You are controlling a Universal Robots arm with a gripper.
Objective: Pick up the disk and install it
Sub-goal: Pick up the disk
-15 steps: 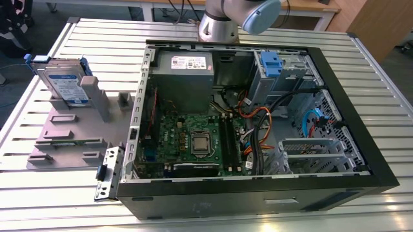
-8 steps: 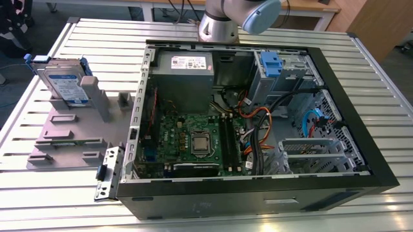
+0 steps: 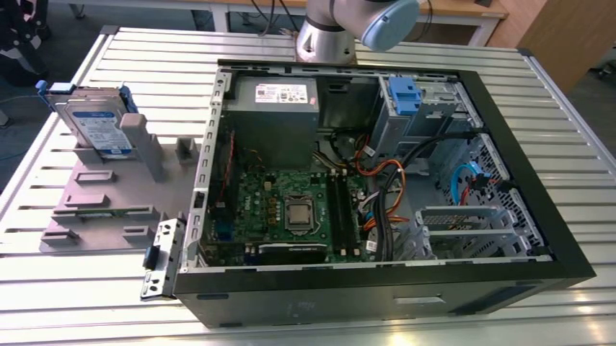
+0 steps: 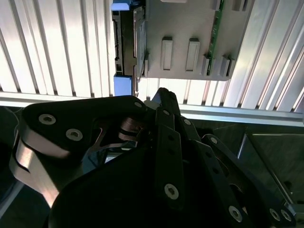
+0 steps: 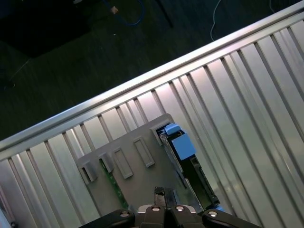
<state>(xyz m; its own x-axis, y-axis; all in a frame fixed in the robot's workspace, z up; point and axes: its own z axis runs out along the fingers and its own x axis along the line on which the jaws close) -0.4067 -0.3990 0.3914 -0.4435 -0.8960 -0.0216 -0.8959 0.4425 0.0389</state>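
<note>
Disk (image 3: 97, 126) stands on edge in holder (image 3: 106, 209), 10 o'clock of PC case (image 3: 385, 306), for grip access; pincer (image 5: 164, 191) clenched, empty.

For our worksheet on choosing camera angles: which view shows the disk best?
The exterior view: the disk stands upright in the grey holder, its label face visible. Both wrist views show it edge-on, mainly its blue carrier.

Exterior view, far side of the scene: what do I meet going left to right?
Disk standing in the grey holder → grey power supply → blue latch.
</note>
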